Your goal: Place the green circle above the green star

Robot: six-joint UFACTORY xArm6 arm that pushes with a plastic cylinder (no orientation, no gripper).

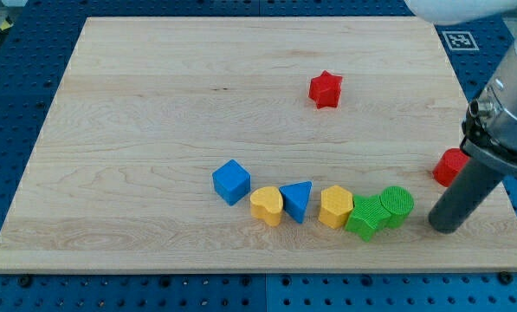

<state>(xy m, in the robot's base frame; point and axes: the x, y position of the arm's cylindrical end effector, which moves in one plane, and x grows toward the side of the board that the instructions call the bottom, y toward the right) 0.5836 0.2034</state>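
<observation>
My tip (446, 227) sits just right of the green circle (397, 204), which touches the green star (366, 217); no hand to clench, just a bare rod. Risk: pushing left shoves circle into star & the yellow hexagon (335, 207), dragging both instead of lifting circle above.

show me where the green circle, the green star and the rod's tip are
green circle (397, 202), camera view, on its top face.
green star (365, 216), camera view, on its top face.
my tip (445, 227), camera view, at the rod's very end.

We see a pale wooden board (154, 130) with fine horizontal grain, evenly lit. It lies on a blue perforated table (7, 95) that shows on all sides. A black-and-white marker tag (458, 39) sits by the board's top right corner.
</observation>
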